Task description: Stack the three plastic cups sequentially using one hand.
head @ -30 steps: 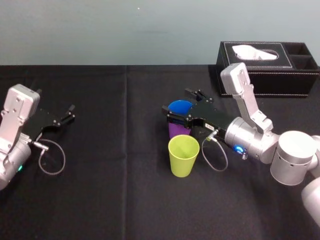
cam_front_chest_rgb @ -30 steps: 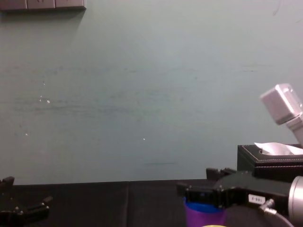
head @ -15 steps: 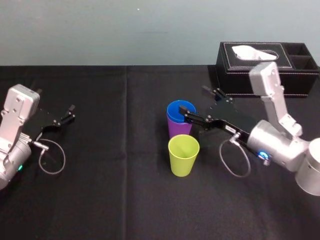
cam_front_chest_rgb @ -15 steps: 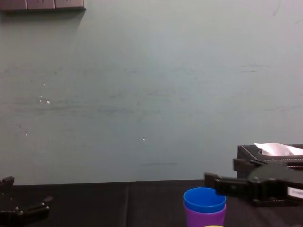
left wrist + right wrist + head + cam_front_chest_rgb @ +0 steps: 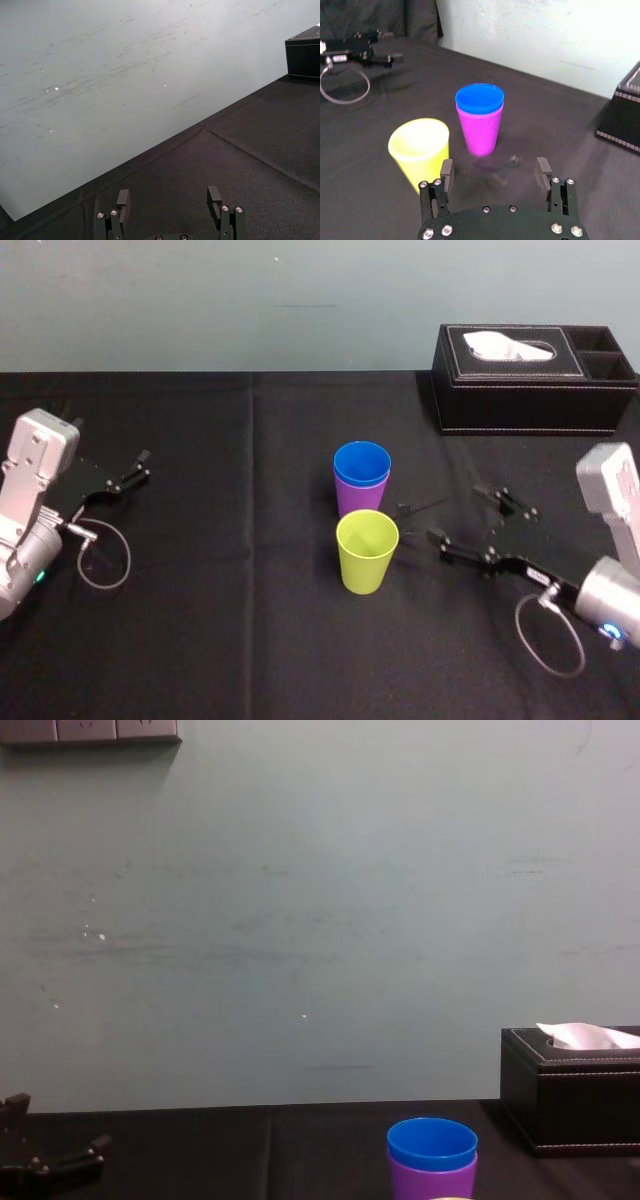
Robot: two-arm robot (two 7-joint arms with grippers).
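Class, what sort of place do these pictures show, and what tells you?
Probably a robot lab or test bench: a black-clothed table, a bare pale wall behind it, and the open right hand near the yellow-green cup.

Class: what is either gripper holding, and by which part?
Nothing. The right gripper is open, clear of the yellow-green cup; the left gripper is open, parked on the left.

The blue cup (image 5: 362, 462), purple cup (image 5: 352, 502) and yellow-green cup (image 5: 367, 552) are smooth plastic with a faint sheen. The cloth (image 5: 220, 620) is matt black and creased. The tissue box (image 5: 520, 405) is black, leather-look and white-stitched, with soft white paper (image 5: 505, 343). The right gripper (image 5: 494, 172) is matt black with bright metal screws.
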